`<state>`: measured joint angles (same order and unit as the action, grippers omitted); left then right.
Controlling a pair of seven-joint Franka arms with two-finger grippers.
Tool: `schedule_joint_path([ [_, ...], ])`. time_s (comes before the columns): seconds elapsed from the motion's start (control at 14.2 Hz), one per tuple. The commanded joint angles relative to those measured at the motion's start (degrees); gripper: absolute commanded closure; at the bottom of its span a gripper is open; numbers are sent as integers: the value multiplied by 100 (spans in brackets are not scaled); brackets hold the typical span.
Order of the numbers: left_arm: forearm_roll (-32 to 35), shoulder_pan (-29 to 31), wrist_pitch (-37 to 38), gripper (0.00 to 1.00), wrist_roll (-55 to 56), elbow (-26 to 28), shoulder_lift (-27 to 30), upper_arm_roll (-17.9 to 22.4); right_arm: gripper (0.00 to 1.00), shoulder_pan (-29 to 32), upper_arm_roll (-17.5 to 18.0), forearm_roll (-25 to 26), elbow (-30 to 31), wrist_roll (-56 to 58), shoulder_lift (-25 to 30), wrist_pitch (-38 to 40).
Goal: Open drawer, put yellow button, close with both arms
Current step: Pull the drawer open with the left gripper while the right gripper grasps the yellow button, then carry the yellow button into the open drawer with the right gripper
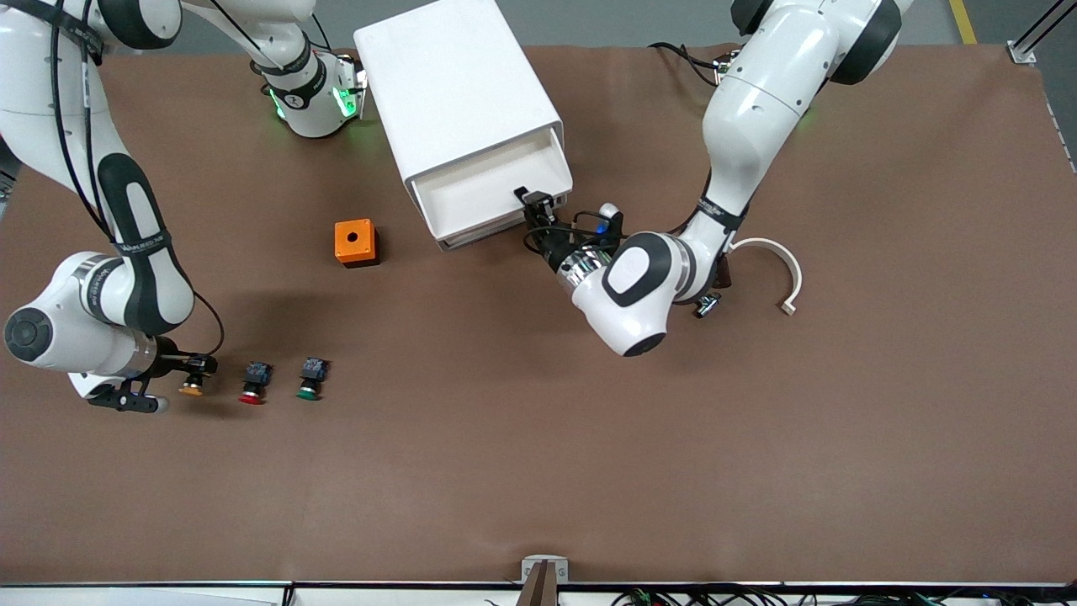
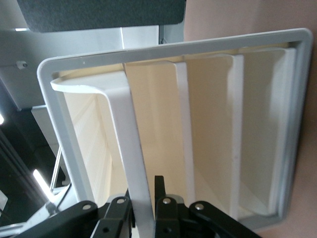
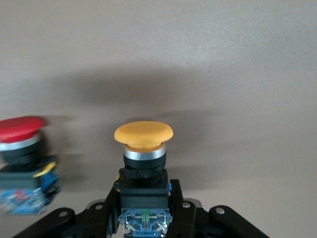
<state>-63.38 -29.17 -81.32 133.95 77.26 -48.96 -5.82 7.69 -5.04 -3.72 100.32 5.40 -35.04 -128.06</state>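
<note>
White plastic drawer (image 1: 496,198) open at upper centre, left gripper (image 1: 538,206) pinching its front lip; right gripper (image 1: 192,368), lower left, clamps yellow-capped push button (image 1: 192,386); transfer and closing remain.

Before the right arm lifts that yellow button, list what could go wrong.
1. The right gripper pinches the yellow button low on its body; it may tilt or slip when lifted.
2. The red button lies close beside it and could get knocked.
3. The left gripper holds the drawer by its front wall; any tug could shift the drop target.
</note>
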Motion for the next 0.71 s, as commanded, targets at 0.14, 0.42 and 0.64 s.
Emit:
schedule_joint_path([
  [0.14, -7, 324, -288, 82, 78, -88, -131, 38, 100, -565, 47, -487, 76, -1206, 1199, 1439],
  [0.42, 1, 386, -288, 69, 35, -97, -131, 38, 100, -1250, 47, -824, 120, -2855, 2113, 2337],
  [0.64, -34, 404, -323, 25, 8, -106, -114, 38, 100, -2014, 38, -824, 233, -4525, 2720, 2734],
])
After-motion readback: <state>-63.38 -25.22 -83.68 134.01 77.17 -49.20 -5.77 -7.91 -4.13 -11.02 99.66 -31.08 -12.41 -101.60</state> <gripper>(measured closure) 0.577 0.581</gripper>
